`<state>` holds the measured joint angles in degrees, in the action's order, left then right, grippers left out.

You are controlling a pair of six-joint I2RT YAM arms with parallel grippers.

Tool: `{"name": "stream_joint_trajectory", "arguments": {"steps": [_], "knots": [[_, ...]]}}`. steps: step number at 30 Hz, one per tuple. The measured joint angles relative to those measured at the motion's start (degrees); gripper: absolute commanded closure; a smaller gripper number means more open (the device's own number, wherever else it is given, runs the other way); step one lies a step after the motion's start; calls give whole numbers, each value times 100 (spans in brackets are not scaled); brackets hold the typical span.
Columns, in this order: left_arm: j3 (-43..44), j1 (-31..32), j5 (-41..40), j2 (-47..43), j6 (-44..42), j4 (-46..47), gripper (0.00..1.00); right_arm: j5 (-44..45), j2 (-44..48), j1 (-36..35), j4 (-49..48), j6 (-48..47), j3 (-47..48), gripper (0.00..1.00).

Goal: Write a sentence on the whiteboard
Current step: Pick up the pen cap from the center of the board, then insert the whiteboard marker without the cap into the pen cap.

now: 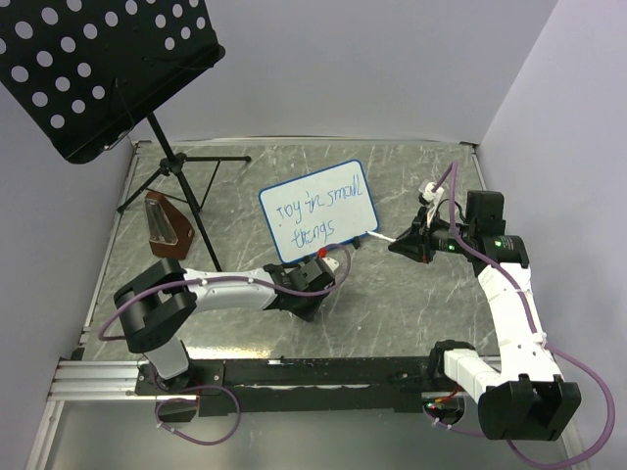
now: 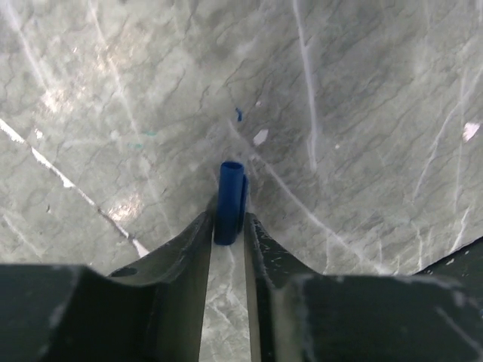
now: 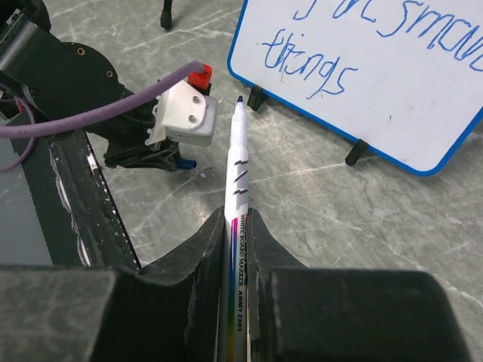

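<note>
Though sentence cut off in wrist view, right end effector clamps marker; left end effector pinches blue cap.

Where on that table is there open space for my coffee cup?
Bare marble lies between the rail and the left gripper, and in the far right corner behind the whiteboard. Crowded: before the whiteboard, where that gripper meets the right gripper and its marker, and far left around the music stand's legs and brown wedge.
</note>
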<state>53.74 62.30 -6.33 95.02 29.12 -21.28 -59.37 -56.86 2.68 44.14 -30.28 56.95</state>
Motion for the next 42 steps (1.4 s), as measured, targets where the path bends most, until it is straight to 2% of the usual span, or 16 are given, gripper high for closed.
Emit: {"name": "stream_joint_trajectory", "arguments": {"steps": [2,3,4,5,14,19,25,27,33,42], "knots": [[76,0,7,81,-2,4,78,2,0,0,0,0,0,100],[98,0,9,111,-2,26,85,0,0,0,2,0,0,100],[111,0,17,129,-4,57,95,0,0,0,0,-2,0,100],[122,0,28,146,-7,79,99,2,0,0,2,-2,0,100],[-87,24,0,-13,-363,444,99,157,-44,0,101,-133,11,100],[-667,35,-201,-898,-1276,437,99,393,-186,2,330,-308,48,100],[-791,-87,-208,-1888,-2822,752,99,431,-557,-55,831,-688,308,100],[-824,-192,-92,-2015,-3217,901,99,437,-831,-247,973,-831,396,100],[-861,-341,422,-2129,-4205,1029,99,601,-1357,-1436,1121,-946,391,100],[-678,-341,1016,-2127,-4664,1104,99,671,-1744,-2022,1154,-925,389,100]]}}
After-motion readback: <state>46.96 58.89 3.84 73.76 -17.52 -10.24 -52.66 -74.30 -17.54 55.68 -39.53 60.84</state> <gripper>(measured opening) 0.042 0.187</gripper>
